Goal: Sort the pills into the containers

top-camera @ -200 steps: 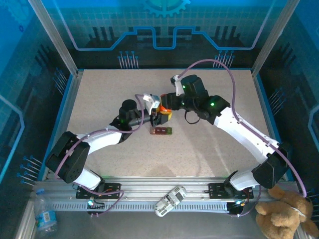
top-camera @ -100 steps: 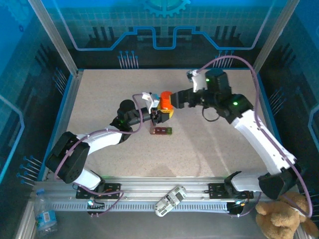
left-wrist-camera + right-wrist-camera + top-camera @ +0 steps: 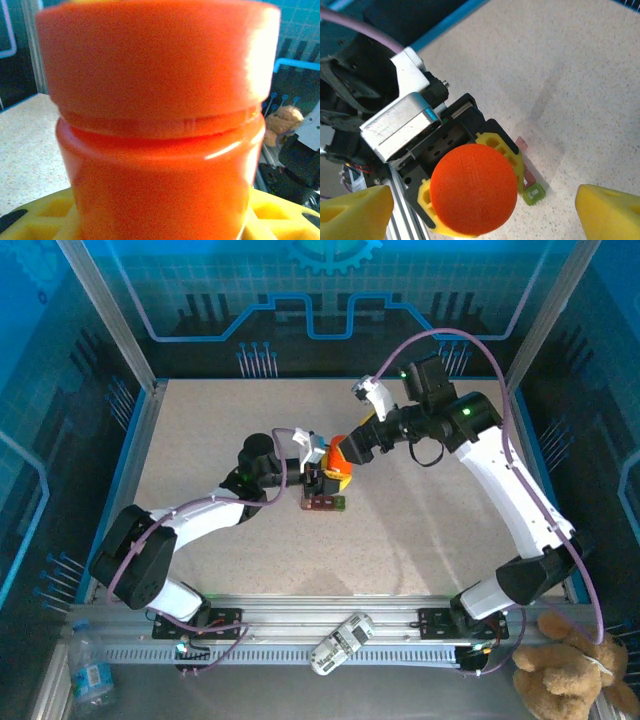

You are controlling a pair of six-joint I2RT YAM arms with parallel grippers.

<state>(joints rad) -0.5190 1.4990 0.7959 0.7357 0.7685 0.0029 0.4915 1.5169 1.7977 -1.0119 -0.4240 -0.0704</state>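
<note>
Near the centre-left of the overhead view, the left gripper [image 3: 322, 478] is pinching the orange bottle [image 3: 337, 458] over the worktop [image 3: 200, 440]. Just below it in the frame, the containers [image 3: 326, 503] are lying flat, a short dark red strip with one green end. Further right, the right gripper [image 3: 482, 210], clamped a second ago, is now standing spread wide around the cap [image 3: 472, 187]. The cap is still sitting on the bottle, so the gripper is probably resetting for another twist.

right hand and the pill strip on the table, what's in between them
The orange bottle, held by the left hand, sits between the open right hand and the containers. The right wrist view shows it.
</note>
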